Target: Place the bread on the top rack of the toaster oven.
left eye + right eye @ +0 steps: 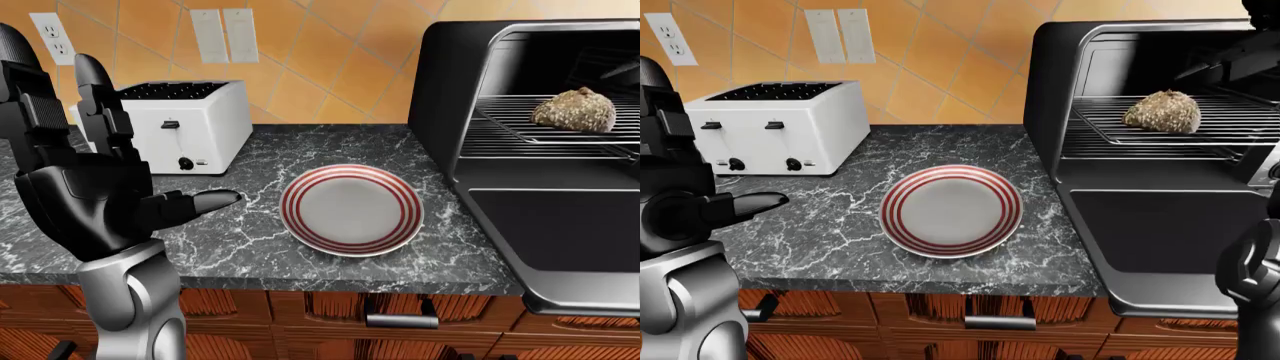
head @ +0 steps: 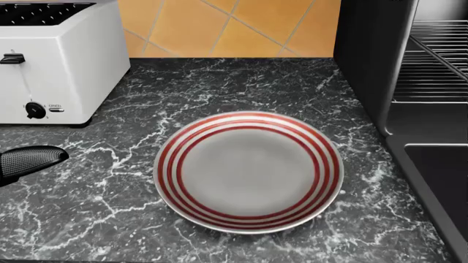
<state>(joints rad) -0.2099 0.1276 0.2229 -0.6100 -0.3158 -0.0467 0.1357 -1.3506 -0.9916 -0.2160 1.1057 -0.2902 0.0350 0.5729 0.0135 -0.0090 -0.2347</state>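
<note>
A brown seeded bread lies on the top rack of the black toaster oven, whose door hangs open and flat. Dark fingers of my right hand reach in from the right edge, above and right of the bread, spread and not touching it. My left hand is raised at the left of the left-eye view. It is open, with its fingers upright and its thumb pointing right over the counter. The red-striped plate holds nothing.
A white toaster stands at the left against the orange tiled wall. The dark marble counter runs between it and the oven. A lower rack sits under the bread. Wooden drawers lie below the counter edge.
</note>
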